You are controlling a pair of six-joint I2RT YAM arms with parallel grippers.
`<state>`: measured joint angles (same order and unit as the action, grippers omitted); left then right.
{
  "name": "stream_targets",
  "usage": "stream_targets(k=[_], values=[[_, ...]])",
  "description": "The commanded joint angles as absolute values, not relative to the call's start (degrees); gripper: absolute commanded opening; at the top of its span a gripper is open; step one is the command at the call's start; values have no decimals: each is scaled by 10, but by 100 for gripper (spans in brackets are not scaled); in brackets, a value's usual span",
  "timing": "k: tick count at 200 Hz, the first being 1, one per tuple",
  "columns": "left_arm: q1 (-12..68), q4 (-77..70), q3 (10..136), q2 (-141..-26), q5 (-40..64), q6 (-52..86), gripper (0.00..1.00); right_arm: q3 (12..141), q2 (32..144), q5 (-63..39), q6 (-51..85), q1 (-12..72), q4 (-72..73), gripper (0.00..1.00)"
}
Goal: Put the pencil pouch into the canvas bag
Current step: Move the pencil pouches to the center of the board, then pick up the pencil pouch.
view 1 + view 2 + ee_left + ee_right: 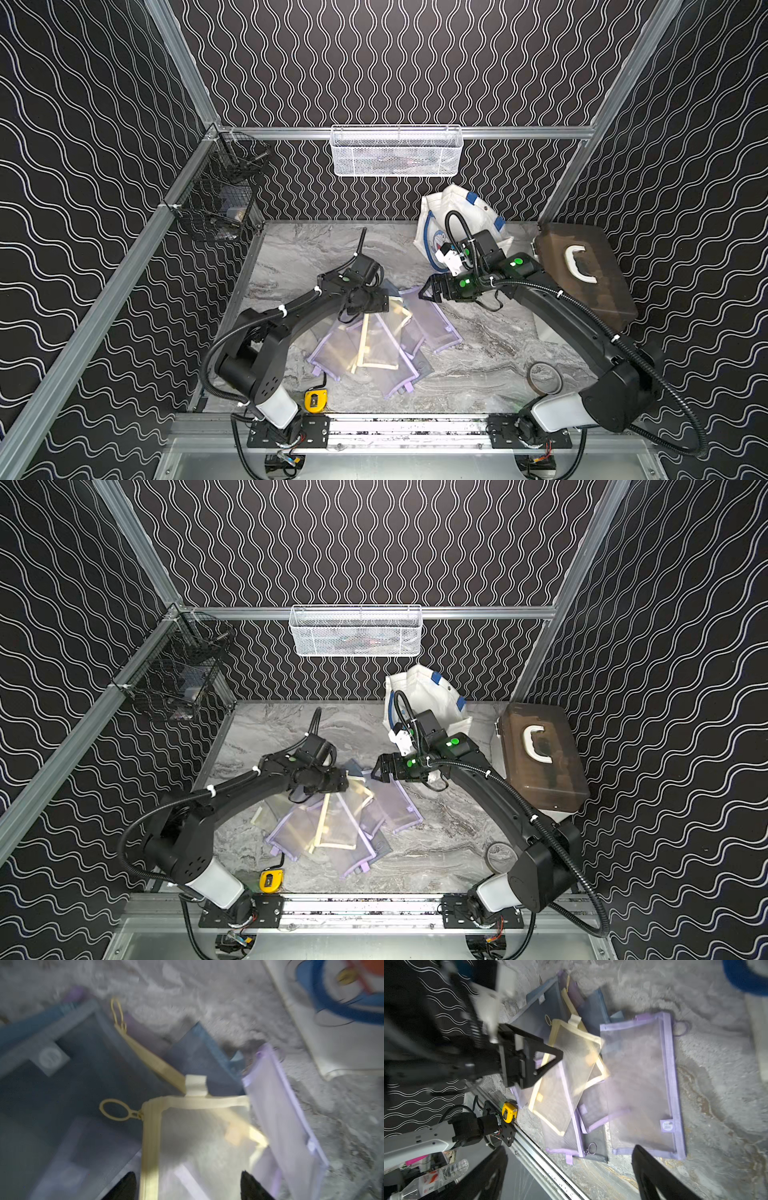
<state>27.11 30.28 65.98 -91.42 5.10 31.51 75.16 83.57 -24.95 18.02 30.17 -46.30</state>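
My left end effector (187,1176) hangs open, fingers (124,1188) astride the yellow pencil pouch (203,1136). My right end effector (569,1148) gapes empty, purple pouch (639,1084) just ahead, canvas bag (461,208) beside it.

Brown case (600,305), yellow tape measure (316,400)

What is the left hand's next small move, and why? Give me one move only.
Probably lower the left hand onto the yellow pouch and close on its edge. The hand hangs open over that pouch, holding nothing. The pouch looks uppermost in the pile, so it should lift free. The bag stands apart, behind the pile.
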Motion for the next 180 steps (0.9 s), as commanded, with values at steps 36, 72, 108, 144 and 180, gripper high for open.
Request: stream_targets(k=[36,72,108,144,180], values=[[303,144,568,-852,190,430,83,666,876,-296,242,238,-387,93],[344,68,556,-882,209,472,81,602,890,-340,260,167,-314,92],[355,25,544,-923,200,511,78,578,943,-344,256,161,-277,89],[357,-44,545,-980,209,535,76,564,969,-345,243,157,-267,87],[366,-66,576,-1037,213,539,70,533,989,-359,249,157,-244,83]])
